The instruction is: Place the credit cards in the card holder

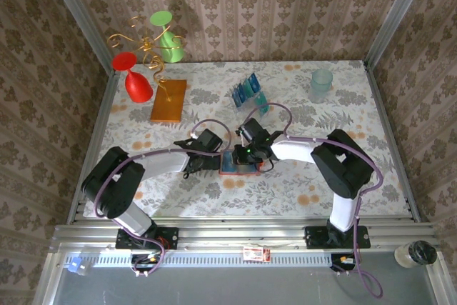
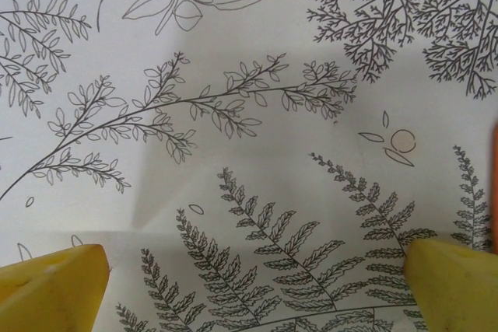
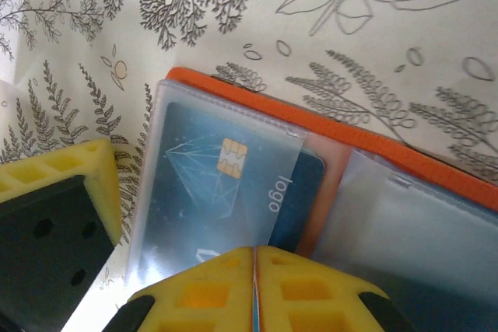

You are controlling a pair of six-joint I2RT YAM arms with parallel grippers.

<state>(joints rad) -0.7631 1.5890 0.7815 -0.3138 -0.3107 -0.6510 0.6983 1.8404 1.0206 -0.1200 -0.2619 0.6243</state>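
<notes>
We see the right gripper (image 3: 254,266) closed, pads together at the near edge of a credit card (image 3: 210,184) that is partly tucked into a clear pocket of the open card holder (image 3: 327,131). The left gripper (image 2: 253,262) gapes wide over the tablecloth (image 2: 233,75) just beside it. A clear rack (image 1: 251,98) of blue cards (image 1: 245,89), an orange slab (image 1: 169,100) and a tumbler (image 1: 320,85) stand well behind.

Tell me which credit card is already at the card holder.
The chip card marked "logo", lying under a clear pocket of the open orange card holder. The other blue cards stand in the clear rack farther back.
</notes>
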